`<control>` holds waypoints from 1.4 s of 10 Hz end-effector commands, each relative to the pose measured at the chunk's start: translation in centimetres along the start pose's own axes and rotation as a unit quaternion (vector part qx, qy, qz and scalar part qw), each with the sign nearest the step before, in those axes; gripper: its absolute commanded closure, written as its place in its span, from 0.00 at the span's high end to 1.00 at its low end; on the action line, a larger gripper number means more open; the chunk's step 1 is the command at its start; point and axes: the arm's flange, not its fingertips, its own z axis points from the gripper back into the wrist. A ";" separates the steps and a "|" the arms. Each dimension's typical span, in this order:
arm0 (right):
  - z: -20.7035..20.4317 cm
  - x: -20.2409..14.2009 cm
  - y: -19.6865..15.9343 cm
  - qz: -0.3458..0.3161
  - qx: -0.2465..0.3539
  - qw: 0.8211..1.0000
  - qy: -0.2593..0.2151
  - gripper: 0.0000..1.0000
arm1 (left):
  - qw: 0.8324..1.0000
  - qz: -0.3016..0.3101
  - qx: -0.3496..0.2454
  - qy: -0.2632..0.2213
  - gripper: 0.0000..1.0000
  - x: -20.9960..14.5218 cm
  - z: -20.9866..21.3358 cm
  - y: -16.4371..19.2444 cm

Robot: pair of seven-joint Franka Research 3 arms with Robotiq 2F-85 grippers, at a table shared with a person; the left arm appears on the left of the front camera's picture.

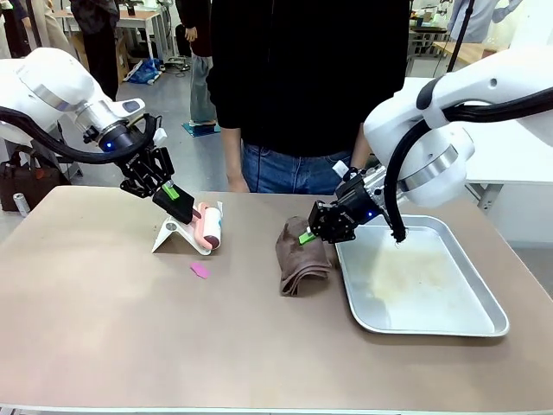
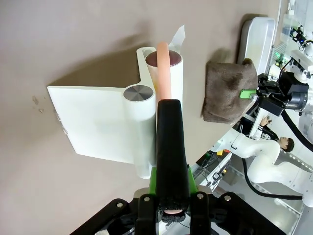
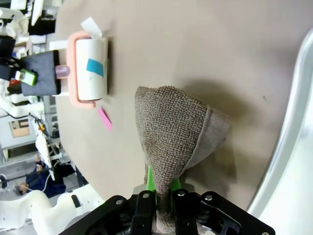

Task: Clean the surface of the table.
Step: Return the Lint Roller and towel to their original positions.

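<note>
The beige-brown table (image 1: 130, 337) spans the front view. My left gripper (image 1: 173, 194) is shut on the black handle (image 2: 170, 142) of a lint roller (image 1: 210, 225) with a pink frame and a white roll, which rests in its white stand (image 1: 170, 235). A small pink scrap (image 1: 200, 270) lies on the table just in front of the stand. At the middle right, my right gripper (image 1: 309, 233) is shut on a brown cloth (image 1: 302, 258). The cloth hangs from the fingers in a bunch, its lower part on the table. In the right wrist view the cloth (image 3: 171, 132) rises from between the fingers.
A shallow silver tray (image 1: 484, 316) lies to the right of the cloth, close to my right arm. A person in dark clothes (image 1: 302, 78) stands at the far edge, behind the middle of the table.
</note>
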 end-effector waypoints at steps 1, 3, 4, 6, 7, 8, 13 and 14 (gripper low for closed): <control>-0.4 0.5 0.7 -0.013 -0.014 1.000 -0.005 0.14 | 1.000 0.002 0.027 0.008 0.22 0.2 -0.2 0.2; -0.4 0.6 0.7 -0.015 -0.016 1.000 -0.006 0.21 | 1.000 0.003 0.028 0.009 0.22 0.3 -0.2 0.2; -0.4 0.6 0.6 -0.016 -0.016 1.000 -0.007 0.28 | 1.000 0.001 0.027 0.008 0.22 0.2 -0.2 0.2; -0.4 0.6 0.5 -0.022 -0.015 1.000 -0.003 0.81 | 1.000 -0.002 0.026 0.010 0.43 0.3 -0.1 0.2; -0.3 0.6 0.4 -0.024 -0.013 1.000 -0.003 0.80 | 1.000 -0.002 0.023 0.009 0.75 0.2 0.0 0.1; -0.4 0.7 0.3 -0.026 -0.010 1.000 -0.004 1.00 | 1.000 0.000 0.025 0.007 1.00 0.2 0.2 0.0; -0.4 0.7 -0.2 -0.033 -0.006 0.999 -0.001 1.00 | 1.000 0.003 0.007 -0.026 1.00 -0.4 2.6 0.2; -0.1 0.6 -0.1 -0.028 -0.009 1.000 -0.007 1.00 | 0.999 0.002 0.001 -0.033 1.00 -0.7 3.2 0.2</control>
